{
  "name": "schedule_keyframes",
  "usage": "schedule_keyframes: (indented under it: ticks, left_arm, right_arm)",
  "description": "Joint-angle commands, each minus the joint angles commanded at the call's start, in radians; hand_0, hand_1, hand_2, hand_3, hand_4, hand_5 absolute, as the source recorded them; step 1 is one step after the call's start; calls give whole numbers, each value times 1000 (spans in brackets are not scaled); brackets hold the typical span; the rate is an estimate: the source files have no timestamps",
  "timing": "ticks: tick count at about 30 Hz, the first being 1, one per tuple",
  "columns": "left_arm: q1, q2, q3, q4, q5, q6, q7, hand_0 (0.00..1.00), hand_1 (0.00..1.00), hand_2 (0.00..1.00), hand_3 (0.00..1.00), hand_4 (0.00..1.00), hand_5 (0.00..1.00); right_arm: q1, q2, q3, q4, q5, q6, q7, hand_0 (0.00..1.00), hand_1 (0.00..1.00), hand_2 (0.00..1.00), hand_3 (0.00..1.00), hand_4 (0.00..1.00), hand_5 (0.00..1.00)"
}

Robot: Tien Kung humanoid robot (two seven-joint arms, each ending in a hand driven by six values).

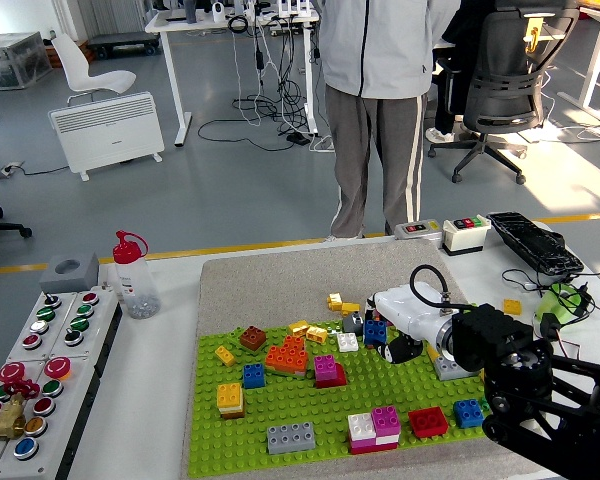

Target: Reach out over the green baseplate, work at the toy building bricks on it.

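On the tabletop (150, 400), the right robot hand (388, 338) is gripping a blue brick (376, 332) over the green baseplate (310, 405); next, it probably needs pressing onto open studs.

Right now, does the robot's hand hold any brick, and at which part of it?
The right hand appears to hold a small blue brick at its sides; the exact finger contact cannot be told.

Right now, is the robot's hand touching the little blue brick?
Touching. In the head view, the right hand has its fingers closed around the blue brick, lifted off the green baseplate.
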Motion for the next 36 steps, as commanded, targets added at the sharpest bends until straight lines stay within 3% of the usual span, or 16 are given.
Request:
schedule_keyframes:
  ticks: [4, 10, 11, 12, 17, 23, 24, 29, 30, 35, 36]
  left_arm:
    - [0, 2, 3, 0, -5, 1, 0, 728, 763, 768, 669, 479, 998]
    - [2, 3, 5, 0, -9, 2, 2, 727, 763, 768, 669, 477, 998]
    - [2, 3, 5, 0, -9, 2, 2, 727, 763, 768, 669, 477, 998]
    - [2, 3, 5, 0, -10, 2, 2, 727, 762, 768, 669, 478, 998]
    - [3, 4, 6, 0, -11, 2, 3, 727, 762, 768, 669, 478, 998]
    - [4, 4, 6, 0, -11, 3, 3, 727, 762, 768, 669, 478, 998]
    - [4, 4, 6, 0, -11, 3, 3, 727, 762, 767, 669, 478, 998]
    - [5, 4, 6, 0, -11, 3, 2, 727, 762, 767, 669, 478, 998]
    - [5, 4, 6, 0, -11, 3, 2, 727, 762, 767, 669, 477, 998]
    - [5, 3, 7, 0, -12, 2, 2, 727, 762, 767, 669, 477, 998]
    - [5, 3, 7, 0, -12, 2, 2, 727, 761, 768, 669, 477, 998]
  right_arm:
    - [17, -37, -1, 105, 54, 73, -68, 526, 510, 544, 575, 509, 146]
    - [23, -53, -9, 242, 100, 146, -141, 544, 514, 552, 580, 504, 155]
    - [23, -54, -10, 262, 103, 152, -148, 544, 514, 552, 580, 504, 155]
    - [23, -54, -12, 283, 103, 155, -152, 609, 525, 559, 584, 503, 156]
    - [22, -49, -28, 382, 87, 156, -166, 609, 525, 559, 584, 503, 156]
    - [27, -39, -64, 413, 52, 139, -168, 611, 526, 562, 582, 497, 157]
    - [28, -36, -72, 413, 46, 134, -167, 714, 561, 572, 580, 488, 166]
    - [29, -29, -101, 413, 31, 120, -172, 714, 561, 572, 580, 488, 166]
    - [29, -29, -103, 413, 29, 119, -173, 931, 663, 582, 584, 489, 176]
    - [28, -28, -106, 413, 23, 119, -184, 931, 663, 582, 584, 489, 176]
    - [27, -28, -106, 413, 22, 119, -185, 998, 774, 572, 583, 491, 194]
